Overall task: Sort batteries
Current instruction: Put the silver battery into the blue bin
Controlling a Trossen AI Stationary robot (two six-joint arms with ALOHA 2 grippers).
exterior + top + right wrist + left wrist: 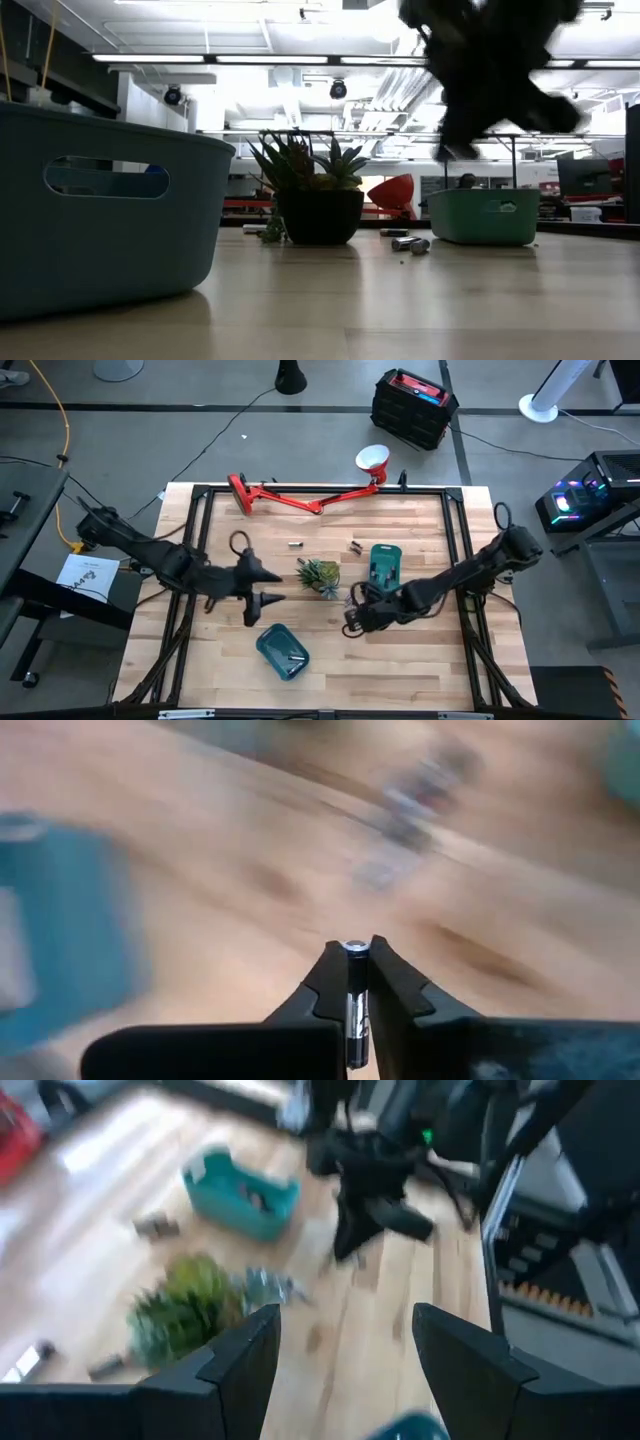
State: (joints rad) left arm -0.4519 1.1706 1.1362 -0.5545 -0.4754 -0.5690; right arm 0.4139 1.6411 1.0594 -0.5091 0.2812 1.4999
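My right gripper (pixel 354 982) is shut on a small dark battery with a silvery end. In the high view it hangs (pixel 352 616) over the table's middle, between the green-teal tray (pixel 386 550) and the blue-teal tray (pixel 270 643). The low view shows it blurred and raised above the wood (pixel 452 150). Loose batteries lie flat on the table by the plant (pixel 338 596) and farther back (pixel 296 544) (pixel 356 545). My left gripper (pixel 268 600) is open and empty, left of the plant (pixel 320 574), fingers apart (pixel 345 1342). My right gripper pinches the battery between its two fingers. The battery lies along the fingers, its silvery end (pixel 354 947) showing at their tips and its dark body (pixel 354 1015) reaching back between them. It is lifted clear of the table.
A potted spiky green plant (pixel 318 205) stands mid-table between the arms. A red lamp-like stand (pixel 300 498) lies along the far edge. Batteries lie before the green-teal tray (pixel 410 243). The blue-teal tray (pixel 100 210) is near the front edge, with bare wood around it.
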